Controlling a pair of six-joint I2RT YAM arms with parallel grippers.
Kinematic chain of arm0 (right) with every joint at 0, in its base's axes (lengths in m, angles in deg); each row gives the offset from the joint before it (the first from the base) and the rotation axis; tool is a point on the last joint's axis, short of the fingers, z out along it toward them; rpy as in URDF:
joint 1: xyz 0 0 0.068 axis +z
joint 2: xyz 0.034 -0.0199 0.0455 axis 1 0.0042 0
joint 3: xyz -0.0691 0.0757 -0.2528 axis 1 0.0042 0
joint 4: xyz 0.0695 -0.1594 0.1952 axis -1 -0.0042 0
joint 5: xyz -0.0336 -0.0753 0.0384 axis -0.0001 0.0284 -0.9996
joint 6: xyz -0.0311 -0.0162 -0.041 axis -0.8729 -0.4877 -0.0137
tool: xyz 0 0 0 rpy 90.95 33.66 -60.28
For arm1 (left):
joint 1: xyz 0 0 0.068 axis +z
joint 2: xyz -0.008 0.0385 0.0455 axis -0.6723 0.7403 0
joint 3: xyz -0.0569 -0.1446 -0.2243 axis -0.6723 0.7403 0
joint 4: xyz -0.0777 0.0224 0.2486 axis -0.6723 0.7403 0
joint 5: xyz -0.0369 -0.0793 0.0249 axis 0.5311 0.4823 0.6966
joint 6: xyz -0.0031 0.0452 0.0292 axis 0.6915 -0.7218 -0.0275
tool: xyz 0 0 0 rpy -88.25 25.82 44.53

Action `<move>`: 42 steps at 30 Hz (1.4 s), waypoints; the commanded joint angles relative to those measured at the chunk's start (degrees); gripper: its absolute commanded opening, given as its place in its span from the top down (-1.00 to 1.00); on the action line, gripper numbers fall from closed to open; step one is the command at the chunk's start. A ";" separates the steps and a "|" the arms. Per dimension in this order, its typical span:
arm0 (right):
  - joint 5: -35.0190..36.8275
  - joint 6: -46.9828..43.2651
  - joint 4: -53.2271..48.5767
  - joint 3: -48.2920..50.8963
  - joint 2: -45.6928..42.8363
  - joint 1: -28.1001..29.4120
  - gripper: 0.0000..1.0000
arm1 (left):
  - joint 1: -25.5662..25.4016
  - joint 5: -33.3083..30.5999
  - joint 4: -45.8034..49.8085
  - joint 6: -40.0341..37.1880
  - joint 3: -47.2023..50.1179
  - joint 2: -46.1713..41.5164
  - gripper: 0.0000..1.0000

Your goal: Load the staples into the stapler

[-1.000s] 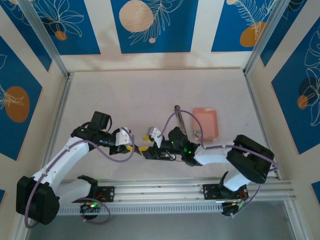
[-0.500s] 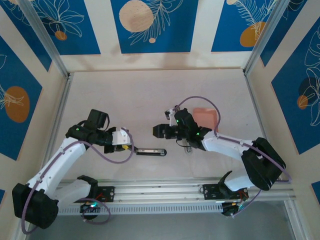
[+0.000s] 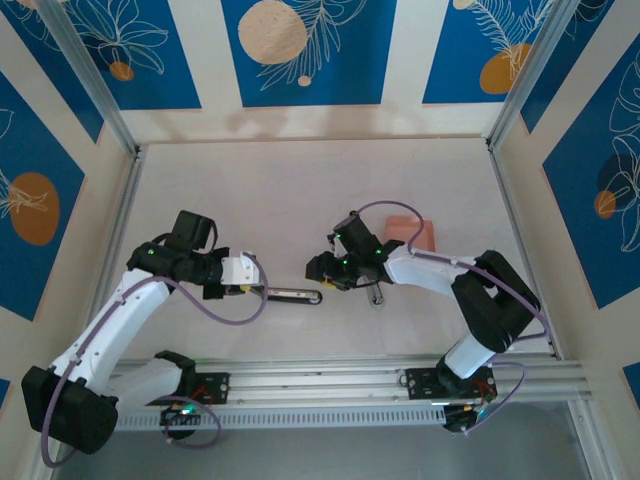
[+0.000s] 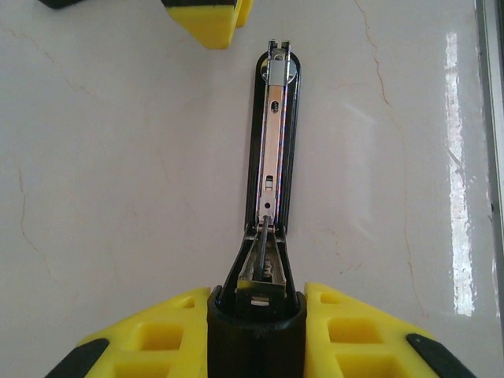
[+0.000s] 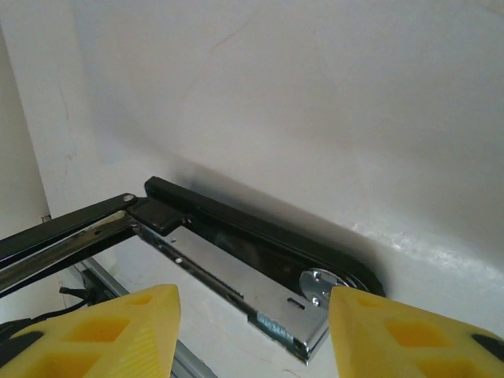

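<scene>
The stapler is held opened above the white table, its black base and silvery staple channel pointing right. My left gripper is shut on the stapler's rear end, with a yellow finger on each side. My right gripper hovers just past the stapler's front tip, and one of its fingertips shows in the left wrist view. In the right wrist view my right gripper is open, and the stapler's metal nose lies beyond the gap, close to the right finger. The staples are hidden.
A shallow pink tray sits behind the right arm, partly covered by it. A short dark bar end pokes out below the right forearm. Aluminium rails run along the near edge, and patterned walls enclose the table.
The right gripper swung up away from the stapler, then came back down to its front tip, jaws slightly narrower. The left gripper lifted the stapler's rear a little farther back.
</scene>
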 commanded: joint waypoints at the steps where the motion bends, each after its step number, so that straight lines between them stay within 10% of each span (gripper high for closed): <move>1: -1.86 -0.52 -5.66 -2.13 1.49 1.11 -0.05 | -0.31 0.85 0.07 -1.72 -1.81 -0.61 0.59; 42: -6.13 -1.10 -0.53 -2.59 8.35 2.34 0.38 | -0.35 2.26 -1.83 -0.29 -1.24 -2.17 0.59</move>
